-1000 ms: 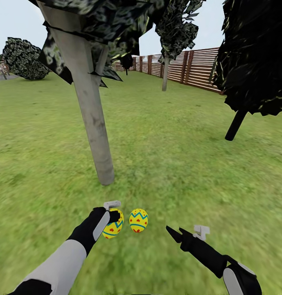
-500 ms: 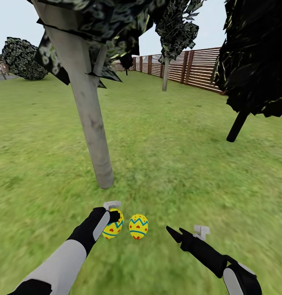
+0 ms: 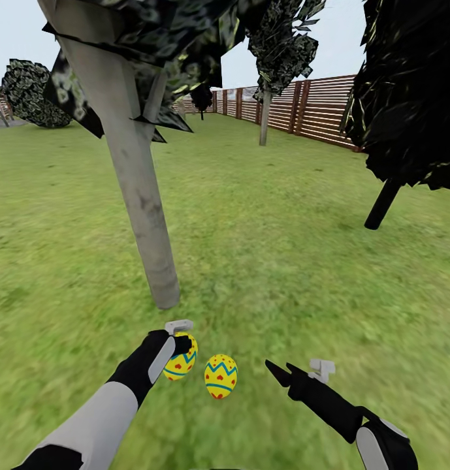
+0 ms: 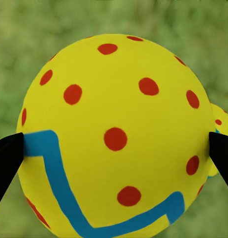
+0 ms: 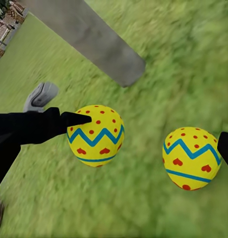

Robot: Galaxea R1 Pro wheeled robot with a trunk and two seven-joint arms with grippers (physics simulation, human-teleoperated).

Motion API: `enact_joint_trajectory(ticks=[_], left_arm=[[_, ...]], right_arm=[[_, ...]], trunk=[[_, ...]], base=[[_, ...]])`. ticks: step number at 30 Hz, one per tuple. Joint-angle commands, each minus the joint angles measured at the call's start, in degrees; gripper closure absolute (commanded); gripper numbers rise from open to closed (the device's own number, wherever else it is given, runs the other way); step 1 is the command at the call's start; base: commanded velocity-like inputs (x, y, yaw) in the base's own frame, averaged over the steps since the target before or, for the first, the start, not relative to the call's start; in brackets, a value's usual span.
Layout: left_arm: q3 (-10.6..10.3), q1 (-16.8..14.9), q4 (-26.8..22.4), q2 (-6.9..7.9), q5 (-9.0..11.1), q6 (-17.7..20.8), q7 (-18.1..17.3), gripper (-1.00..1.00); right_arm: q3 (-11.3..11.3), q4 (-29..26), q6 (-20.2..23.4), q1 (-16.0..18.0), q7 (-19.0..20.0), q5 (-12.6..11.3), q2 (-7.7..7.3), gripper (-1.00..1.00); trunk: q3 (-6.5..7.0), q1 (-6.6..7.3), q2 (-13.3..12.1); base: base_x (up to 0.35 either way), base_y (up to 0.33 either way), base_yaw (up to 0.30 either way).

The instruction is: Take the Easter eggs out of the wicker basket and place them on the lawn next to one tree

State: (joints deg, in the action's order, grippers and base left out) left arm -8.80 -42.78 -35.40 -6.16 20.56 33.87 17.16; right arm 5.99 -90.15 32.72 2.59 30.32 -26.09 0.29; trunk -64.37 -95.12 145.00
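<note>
My left gripper (image 3: 180, 344) is shut on a yellow Easter egg (image 3: 181, 361) with red dots and a blue zigzag, held just above the lawn (image 3: 283, 261). In the left wrist view that egg (image 4: 114, 134) sits between the two black fingers (image 4: 7, 159). A second egg (image 3: 221, 376) lies on the grass just right of it, also seen from the right wrist as the second egg (image 5: 192, 158). The pale grey tree trunk (image 3: 143, 209) stands a short way beyond both. My right gripper (image 3: 278, 367) hangs open, holding nothing, right of the eggs. A bit of the wicker basket shows at the lower left edge of the right wrist view; a third egg is out of view.
A dark tree with a thin black trunk (image 3: 382, 205) stands at the right. A brown slat fence (image 3: 316, 108) runs along the back right, with another grey-trunked tree (image 3: 264, 121) before it. A dark bush (image 3: 32, 91) sits far left. Open grass lies all around.
The whole view has shifted: the trunk's base and the lying egg sit lower in the picture, so the camera has moved closer. Both grippers keep their pose.
</note>
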Motion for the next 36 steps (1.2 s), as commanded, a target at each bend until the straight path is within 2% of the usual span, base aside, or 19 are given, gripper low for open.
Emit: enact_joint_trajectory(ticks=[1,16,24,30,36], left_arm=[[-0.3,0.0,-0.1,0.06,0.6,0.2,0.5,1.00],[-0.2,0.1,-0.1,0.52,0.9,0.2,0.8,1.00],[0.0,0.3,-0.8,0.62,0.9,0.1,0.7,1.00],[0.1,0.3,-0.7,0.62,1.0,0.1,0.7,1.00],[0.1,0.3,-0.6,0.63,1.0,0.1,0.7,1.00]], right_arm=[[0.1,0.0,0.4,0.0,0.1,-0.4,0.03,-1.00],[0.2,0.0,0.5,0.0,0.1,-0.4,-0.09,-1.00],[0.3,0.0,0.5,0.0,0.1,-0.4,-0.11,-1.00],[0.3,0.0,0.5,0.0,0.1,-0.4,-0.11,-1.00],[0.3,0.0,0.5,0.0,0.1,-0.4,-0.06,-1.00]], trunk=[[-0.05,0.01,0.0],[-3.15,-0.35,0.2],[-3.15,-0.35,0.2],[-4.48,-0.50,0.3],[-4.48,-0.50,0.3]], base=[[0.005,0.000,0.000],[0.000,0.000,0.000],[0.000,0.000,0.000],[0.000,0.000,0.000],[0.005,0.001,0.000]])
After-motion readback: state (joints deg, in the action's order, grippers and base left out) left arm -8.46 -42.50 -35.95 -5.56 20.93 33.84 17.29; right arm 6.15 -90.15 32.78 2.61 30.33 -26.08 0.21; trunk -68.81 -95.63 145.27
